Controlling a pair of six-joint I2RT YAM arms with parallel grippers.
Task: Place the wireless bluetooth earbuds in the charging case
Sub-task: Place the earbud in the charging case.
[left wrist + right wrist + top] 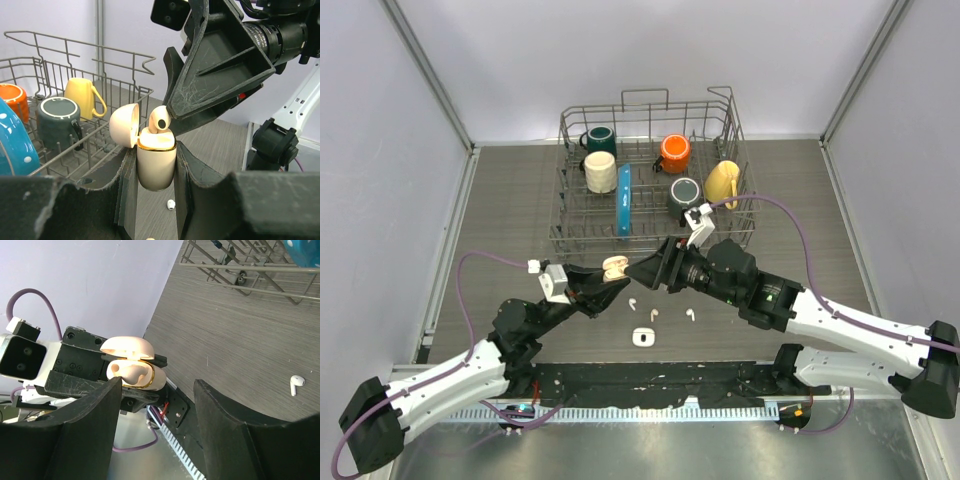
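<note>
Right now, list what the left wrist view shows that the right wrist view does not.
Only the left wrist view shows the yellow mug, the dark green mug and the orange mug. Only the right wrist view shows the left arm's camera module and its purple cable. Both show the open charging case clamped in the left jaws, a beige earbud sticking out of it, and the wire rack.

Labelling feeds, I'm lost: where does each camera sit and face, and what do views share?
Top external: overhead, behind the robot, looking down at the table; left arm, right arm show.
Left wrist: wrist-mounted, faces the dish rack; the left hand grips the charging case.
Right wrist: wrist-mounted, faces the left arm; its own fingers frame the view.
Shared: all three see the case.
</note>
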